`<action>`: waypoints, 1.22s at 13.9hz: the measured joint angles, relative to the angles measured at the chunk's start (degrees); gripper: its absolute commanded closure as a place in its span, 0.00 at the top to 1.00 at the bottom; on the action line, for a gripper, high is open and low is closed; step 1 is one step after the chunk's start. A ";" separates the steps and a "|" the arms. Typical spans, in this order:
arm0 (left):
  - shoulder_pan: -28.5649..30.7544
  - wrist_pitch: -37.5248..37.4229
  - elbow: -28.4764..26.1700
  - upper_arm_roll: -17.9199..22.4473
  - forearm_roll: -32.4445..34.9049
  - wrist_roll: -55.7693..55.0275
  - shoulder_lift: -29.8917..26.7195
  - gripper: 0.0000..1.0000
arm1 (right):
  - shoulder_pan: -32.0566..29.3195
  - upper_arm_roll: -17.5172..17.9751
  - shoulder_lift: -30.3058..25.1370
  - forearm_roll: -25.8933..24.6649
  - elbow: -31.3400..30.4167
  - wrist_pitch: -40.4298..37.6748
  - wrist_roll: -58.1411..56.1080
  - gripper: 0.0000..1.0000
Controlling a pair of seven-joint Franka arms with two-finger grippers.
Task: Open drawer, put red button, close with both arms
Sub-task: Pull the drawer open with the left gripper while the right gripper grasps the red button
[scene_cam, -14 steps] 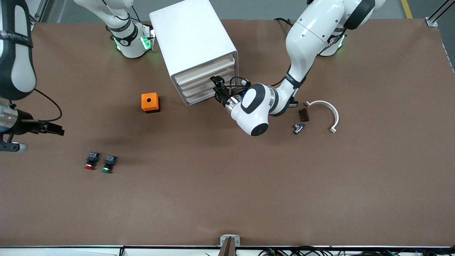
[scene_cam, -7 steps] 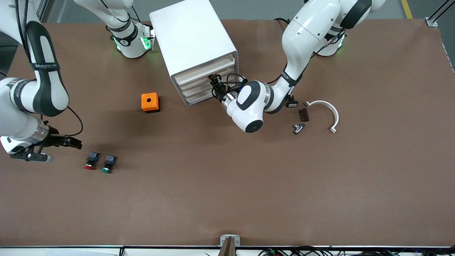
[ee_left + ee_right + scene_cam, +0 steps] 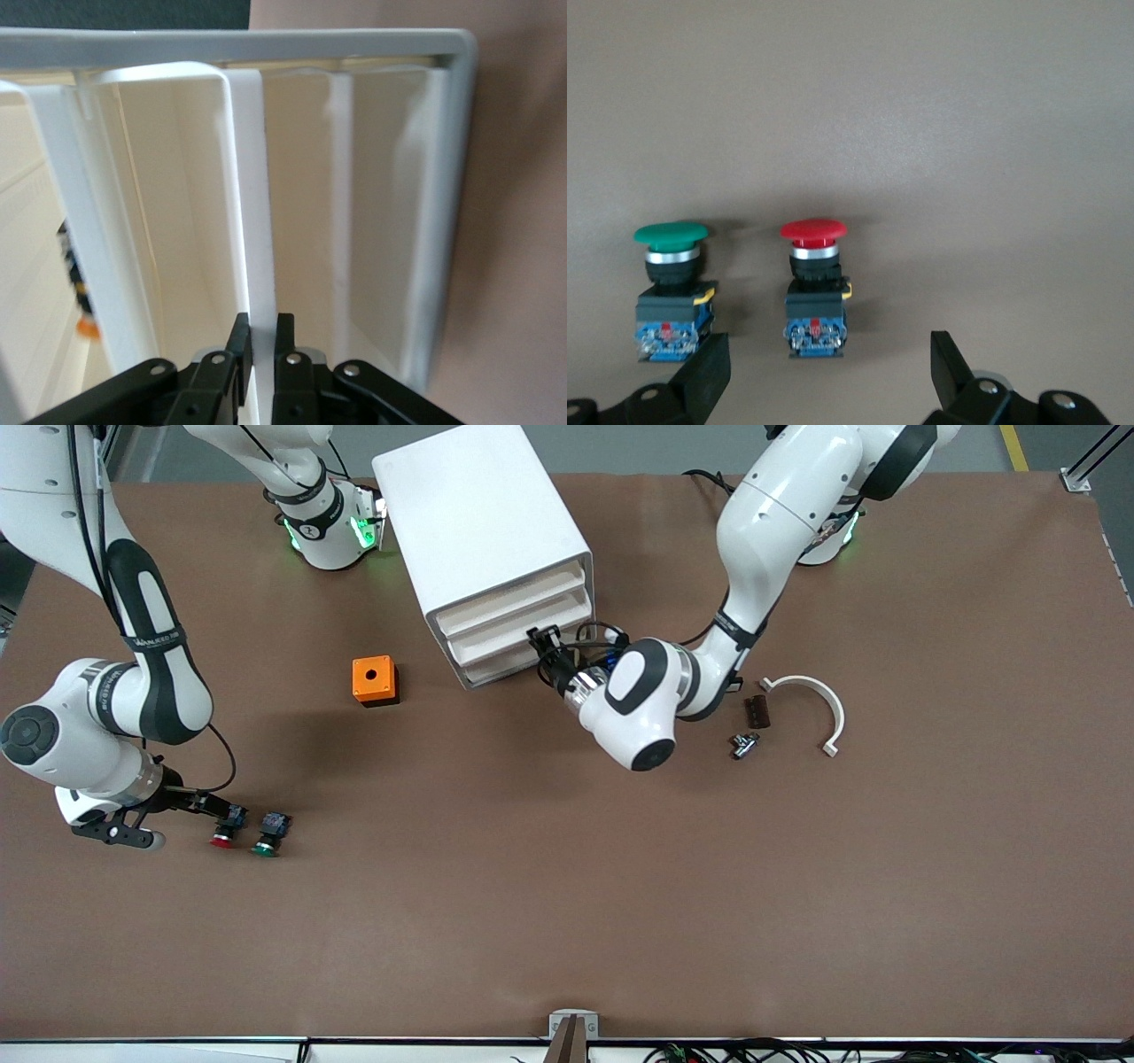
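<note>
Left gripper (image 3: 542, 644) jaws have just clamped the drawer (image 3: 505, 648) lip for pulling, while right gripper (image 3: 211, 806), jaws wide and empty, arrives at the red button (image 3: 225, 828).

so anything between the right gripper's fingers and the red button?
Nothing. In the right wrist view the open right gripper has only bare table between its fingers and the red button; the green button sits beside it.

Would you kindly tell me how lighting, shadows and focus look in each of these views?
Front view: even overhead light, soft shadows under both arms and beside the orange box. Left wrist view: the drawer edge in the left pincer looks washed out and soft. Right wrist view: the red button and green button are slightly soft, casting faint shadows.
</note>
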 measured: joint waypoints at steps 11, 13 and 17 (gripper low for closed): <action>9.92 -0.86 4.56 -0.01 0.21 11.12 0.19 1.00 | 0.05 0.66 5.42 3.72 0.27 3.42 0.21 0.81; 11.71 -1.61 5.48 -0.06 0.21 12.17 0.06 1.00 | 0.05 0.66 5.66 3.71 0.29 3.43 0.15 0.55; 14.47 -1.72 8.05 0.03 5.12 17.92 -0.32 1.00 | 0.06 0.67 5.73 3.69 0.31 3.43 0.04 0.00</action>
